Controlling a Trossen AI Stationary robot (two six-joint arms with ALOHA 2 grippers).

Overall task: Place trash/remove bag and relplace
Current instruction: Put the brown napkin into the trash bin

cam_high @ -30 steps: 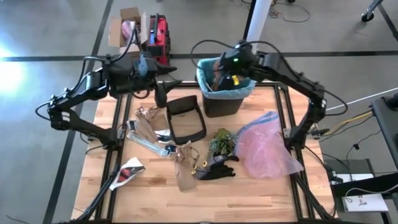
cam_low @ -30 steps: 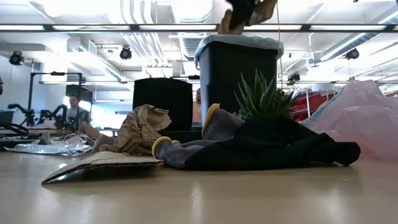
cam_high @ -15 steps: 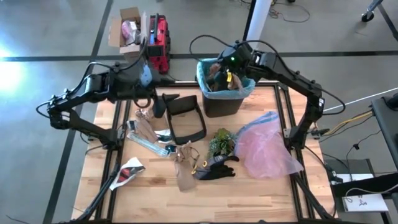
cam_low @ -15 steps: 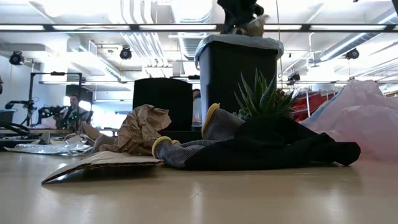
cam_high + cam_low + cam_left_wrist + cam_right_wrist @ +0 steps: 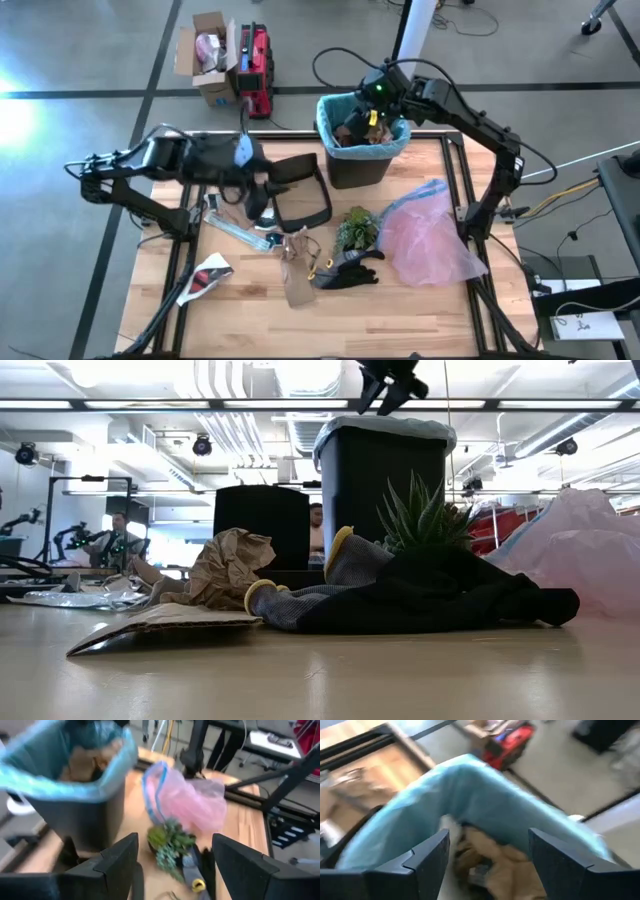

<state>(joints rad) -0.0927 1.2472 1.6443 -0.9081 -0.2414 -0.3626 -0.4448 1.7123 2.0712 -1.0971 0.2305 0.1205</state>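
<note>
Nearest the front edge of the bench (image 5: 400,315), relative to the black bin (image 5: 358,162), lie one flat brown paper piece (image 5: 296,270) and one red-white wrapper (image 5: 208,275), with clear wood around them toward the front. Two black-and-yellow gloves sit just in front of one green plant tuft (image 5: 356,228), and one pink plastic bag (image 5: 428,238) spreads beside them toward the bench's right rail, touching the plant. Closer to the bin, one empty black frame (image 5: 298,190) lies open on the wood, with crumpled brown paper (image 5: 232,205) and a clear wrapper (image 5: 238,232) at its left.

One left gripper (image 5: 258,192) hangs over the frame's left rim, fingers spread and empty; the loose trash lies just beside and below it. In its wrist view the bin, plant and pink bag lie ahead between the parted fingers (image 5: 120,862).

At the far edge stands the one bin, lined with one teal bag (image 5: 328,128) folded over its rim; crumpled brown trash (image 5: 372,140) already rests inside. One right gripper (image 5: 391,388) hovers directly above the bin's mouth, fingers apart and holding nothing, clear of the rim. Beyond the bench, on the floor, sit one cardboard box (image 5: 205,50) and one red case (image 5: 258,58).
</note>
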